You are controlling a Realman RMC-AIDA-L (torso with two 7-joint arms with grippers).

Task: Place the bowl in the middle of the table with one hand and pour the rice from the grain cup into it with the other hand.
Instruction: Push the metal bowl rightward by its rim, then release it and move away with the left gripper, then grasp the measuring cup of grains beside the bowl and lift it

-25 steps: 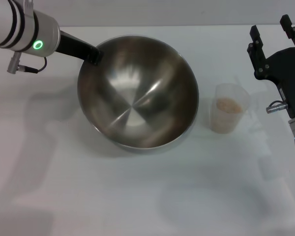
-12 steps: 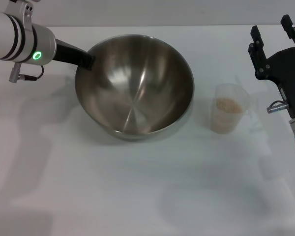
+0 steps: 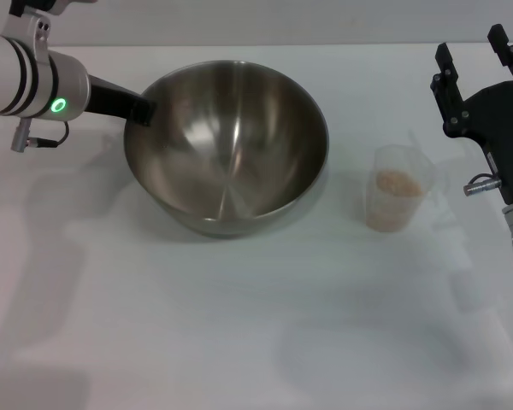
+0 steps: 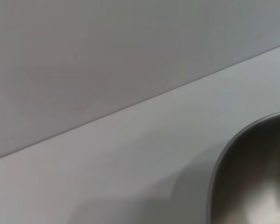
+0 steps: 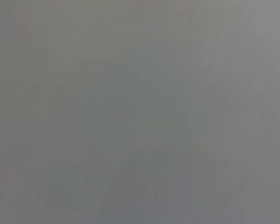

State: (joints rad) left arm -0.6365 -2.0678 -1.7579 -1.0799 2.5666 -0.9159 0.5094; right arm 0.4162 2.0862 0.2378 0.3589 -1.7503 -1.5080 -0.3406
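No readable text, labels, brands or numbers anywhere — nothing legible on any surface in any of the views.

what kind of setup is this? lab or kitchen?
Looks like a lab test bench, not a kitchen: a bare white table against a plain wall, holding only a steel bowl and a grain cup of rice. Left gripper at bowl rim; right gripper parked.

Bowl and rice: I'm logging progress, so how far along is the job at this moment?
Done: nothing finished. In hand: the left gripper holds the rim of the bowl, which sits left of mid-table. Left: pouring. The rice is all in the grain cup, upright on the table; the right gripper is open, up beside it.
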